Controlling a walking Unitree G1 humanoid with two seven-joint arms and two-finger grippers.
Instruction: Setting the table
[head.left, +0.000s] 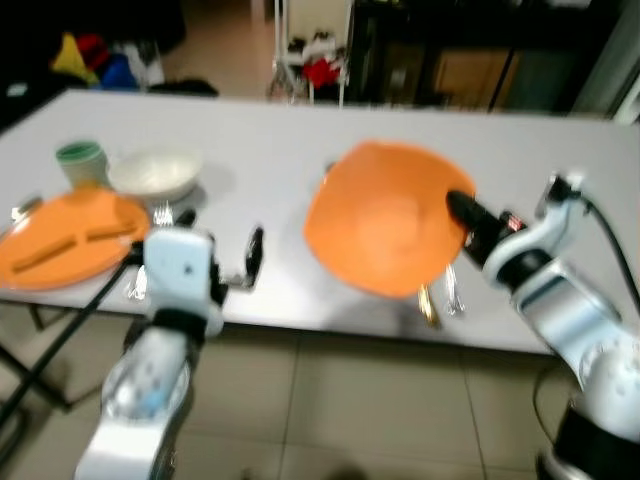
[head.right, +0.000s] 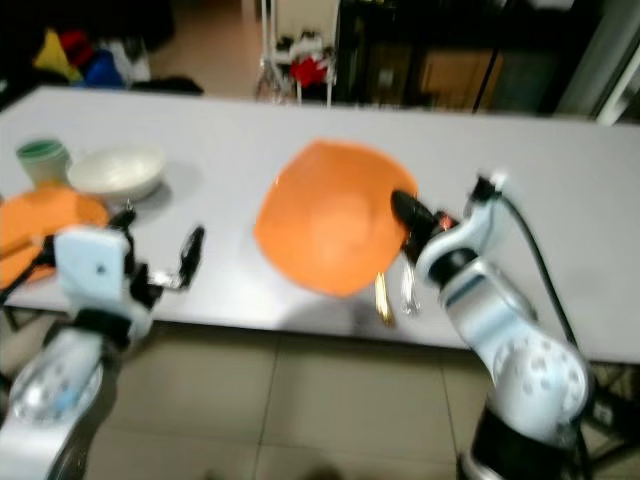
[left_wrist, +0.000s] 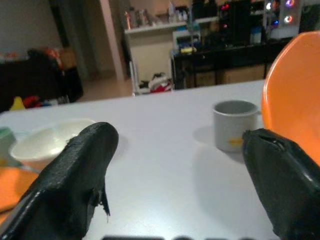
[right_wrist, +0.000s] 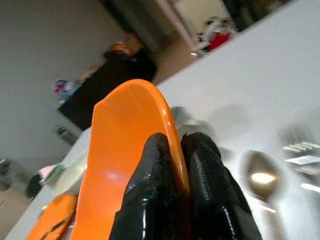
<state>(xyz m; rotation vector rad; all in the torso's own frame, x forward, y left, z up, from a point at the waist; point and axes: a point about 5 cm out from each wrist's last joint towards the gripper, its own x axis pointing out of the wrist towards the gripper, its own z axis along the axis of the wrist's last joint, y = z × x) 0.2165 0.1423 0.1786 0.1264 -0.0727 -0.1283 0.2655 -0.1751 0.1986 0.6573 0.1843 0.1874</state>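
My right gripper (head.left: 458, 207) is shut on the rim of an orange plate (head.left: 385, 222), holding it tilted above the grey table (head.left: 250, 140); the right wrist view shows both fingers (right_wrist: 200, 185) pinching the plate's edge (right_wrist: 125, 165). Under the plate's near side lie a gold utensil (head.left: 428, 305) and a silver fork (head.left: 452, 292). My left gripper (head.left: 250, 262) is open near the table's front edge, nothing between its fingers (left_wrist: 75, 180). A grey mug (left_wrist: 232, 125) stands behind the plate. At the far left sit another orange plate (head.left: 65, 245), a white bowl (head.left: 155, 172) and a green cup (head.left: 82, 160).
Silver cutlery (head.left: 160, 213) lies beside the left plate. A spoon (right_wrist: 260, 175) and a fork (right_wrist: 300, 147) rest on the table in the right wrist view. Beyond the table stand a dark cabinet (head.left: 470, 60), a rack (head.left: 310, 50) and coloured items (head.left: 95, 60) on the floor.
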